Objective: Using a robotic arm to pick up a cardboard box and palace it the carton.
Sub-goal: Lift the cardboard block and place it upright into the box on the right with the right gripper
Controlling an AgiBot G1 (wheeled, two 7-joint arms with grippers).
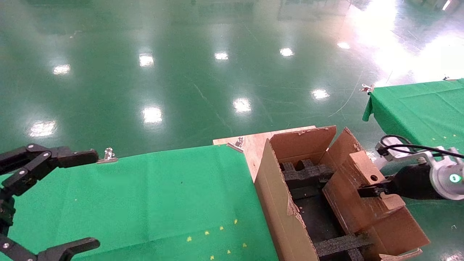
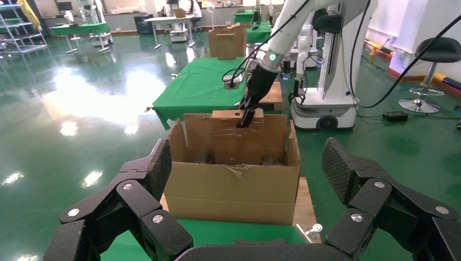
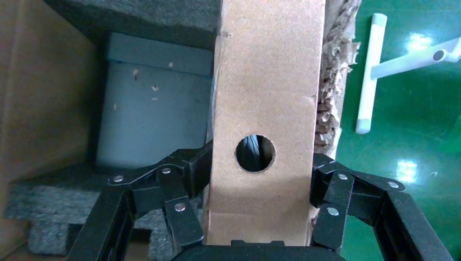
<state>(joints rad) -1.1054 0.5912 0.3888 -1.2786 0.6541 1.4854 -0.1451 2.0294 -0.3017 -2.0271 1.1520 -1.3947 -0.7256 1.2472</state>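
bright overhead glare on glossy floor point(image 1: 152, 72)

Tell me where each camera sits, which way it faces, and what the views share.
Head: on the robot's head, looking forward and down at the carton; left tool and right tool show.
Left wrist: behind the open left tool, facing across the carton toward the right arm.
Right wrist: above the right tool, looking down at the gripped cardboard box.
Shared: all three show the cardboard box over the carton.
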